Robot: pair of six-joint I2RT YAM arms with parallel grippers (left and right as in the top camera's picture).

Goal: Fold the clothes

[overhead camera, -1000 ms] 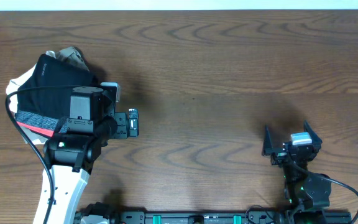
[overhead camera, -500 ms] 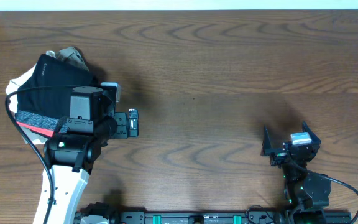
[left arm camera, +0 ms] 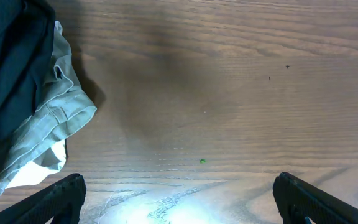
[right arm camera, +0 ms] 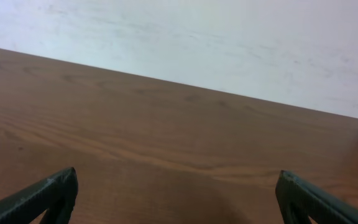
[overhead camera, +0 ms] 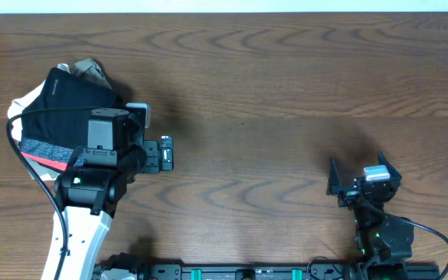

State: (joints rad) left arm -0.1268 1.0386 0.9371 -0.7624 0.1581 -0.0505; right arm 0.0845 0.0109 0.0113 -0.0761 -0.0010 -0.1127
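While the dark brown wood-grain table (overhead camera: 286, 78) fills nearly the whole overhead view, a thin pale strip of wall (overhead camera: 224, 5) runs along the top edge. The right wrist view shows that wall as plain off-white, meeting the far edge of the tabletop in a straight line.

At the left of the overhead frame the black pants (overhead camera: 68, 97) lie bunched in a heap. Their heathered grey waistband (overhead camera: 49, 148), edged in coral red, sits at the lower side of the heap. A white garment (overhead camera: 22, 101) shows from under the heap's left edge, and an olive-khaki garment (overhead camera: 88, 68) shows at its top. A black cable (overhead camera: 18, 117) from the left arm curves over the heap.

The left gripper (left arm camera: 179, 202) hangs over the table just right of the heap. Its jaws are spread wide with only wood between them, and nothing is held. In the lower right of the overhead frame the right gripper (overhead camera: 364, 173) is also spread wide and empty, well apart from the pants.
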